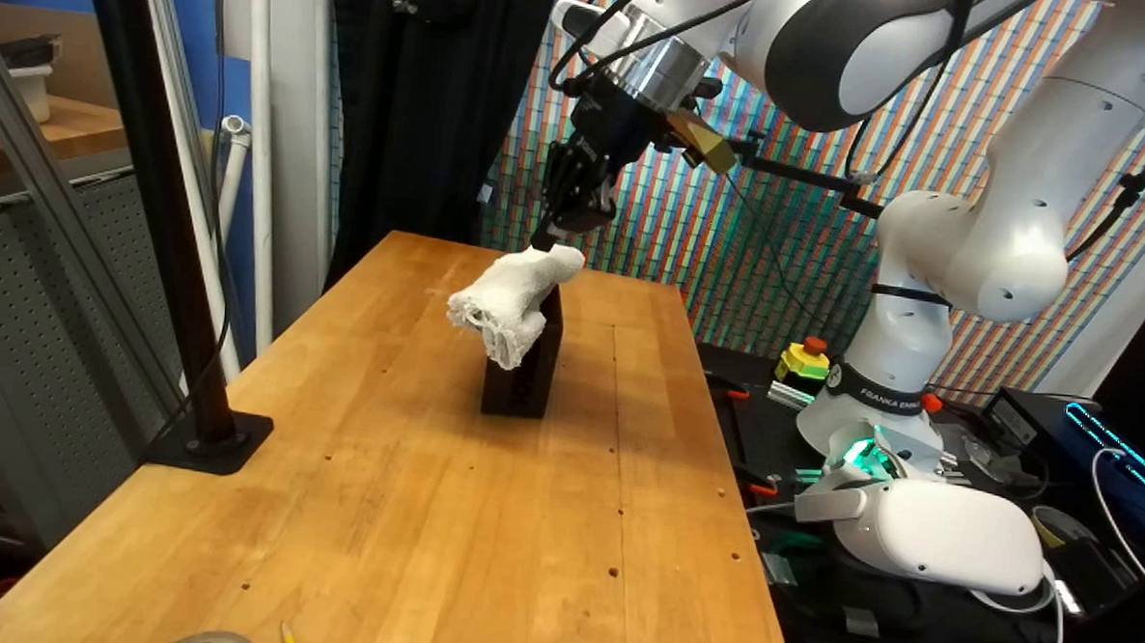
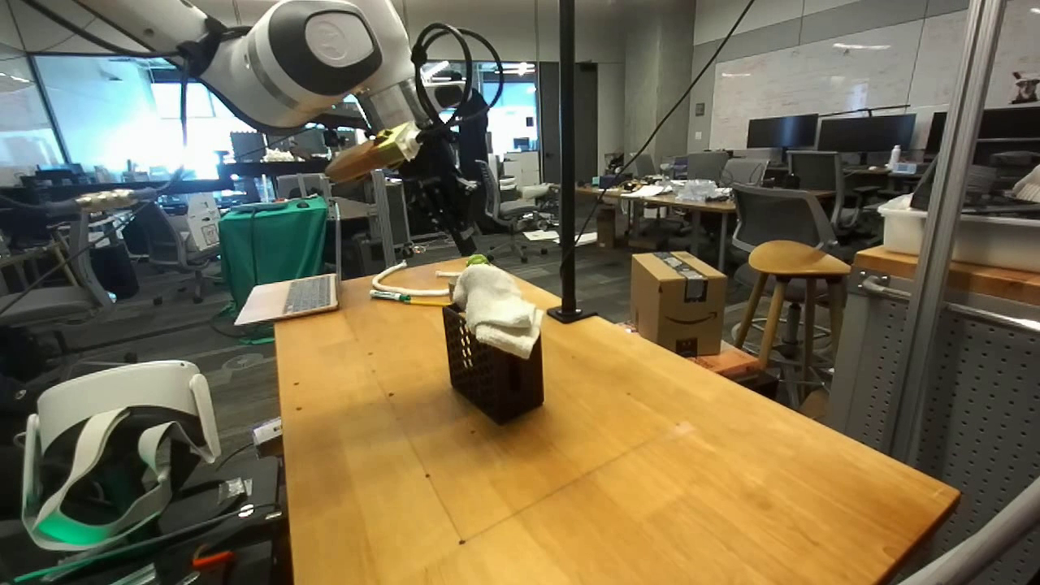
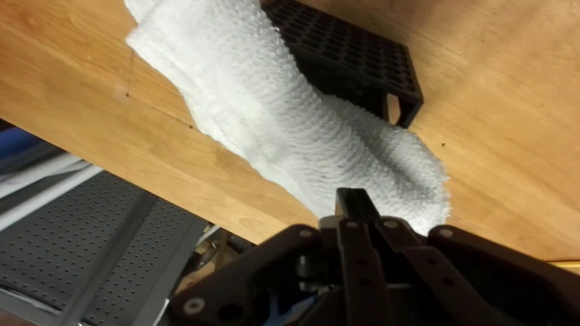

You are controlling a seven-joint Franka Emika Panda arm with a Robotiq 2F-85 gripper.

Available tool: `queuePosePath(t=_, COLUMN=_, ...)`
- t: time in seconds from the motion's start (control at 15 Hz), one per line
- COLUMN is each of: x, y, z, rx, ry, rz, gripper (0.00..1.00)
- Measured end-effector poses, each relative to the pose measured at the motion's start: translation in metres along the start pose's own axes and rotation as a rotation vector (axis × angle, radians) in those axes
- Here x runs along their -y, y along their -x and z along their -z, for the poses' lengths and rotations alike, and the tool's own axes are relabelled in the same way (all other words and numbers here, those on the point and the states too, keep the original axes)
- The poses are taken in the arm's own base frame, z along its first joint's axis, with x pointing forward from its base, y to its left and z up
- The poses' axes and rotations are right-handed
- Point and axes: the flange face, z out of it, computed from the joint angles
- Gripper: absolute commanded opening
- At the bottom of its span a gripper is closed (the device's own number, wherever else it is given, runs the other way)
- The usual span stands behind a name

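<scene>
The long, honey-coloured wooden table (image 1: 449, 490) stretches out, and on it stands a black perforated plastic basket (image 2: 490, 374). Draped right across the basket's top, there's the white terry towel (image 3: 281, 113)! And the black jointed gripper (image 3: 357, 203) hovers just above the towel's end, fingertips pressed together.

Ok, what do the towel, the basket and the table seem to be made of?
Towel: matte white terry, probably cotton, going by its looped, fuzzy pile.
Basket: dull, dark, likely moulded plastic, one wall showing regular holes; coated metal isn't ruled out.
Table: wood, with visible grain; its slight sheen suggests varnish.
</scene>
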Motion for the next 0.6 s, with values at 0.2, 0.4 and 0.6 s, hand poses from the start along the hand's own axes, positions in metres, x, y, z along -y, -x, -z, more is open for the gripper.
queuePosePath(t=0.2, x=-0.009, y=0.005, z=-0.012, rx=0.029, ry=0.037, rz=-0.055, gripper=0.03)
queuePosePath(t=0.4, x=-0.006, y=0.009, z=-0.023, rx=0.053, ry=0.043, rz=-0.077, gripper=0.04)
queuePosePath(t=0.6, x=0.002, y=0.012, z=-0.034, rx=0.073, ry=0.054, rz=-0.071, gripper=0.05)
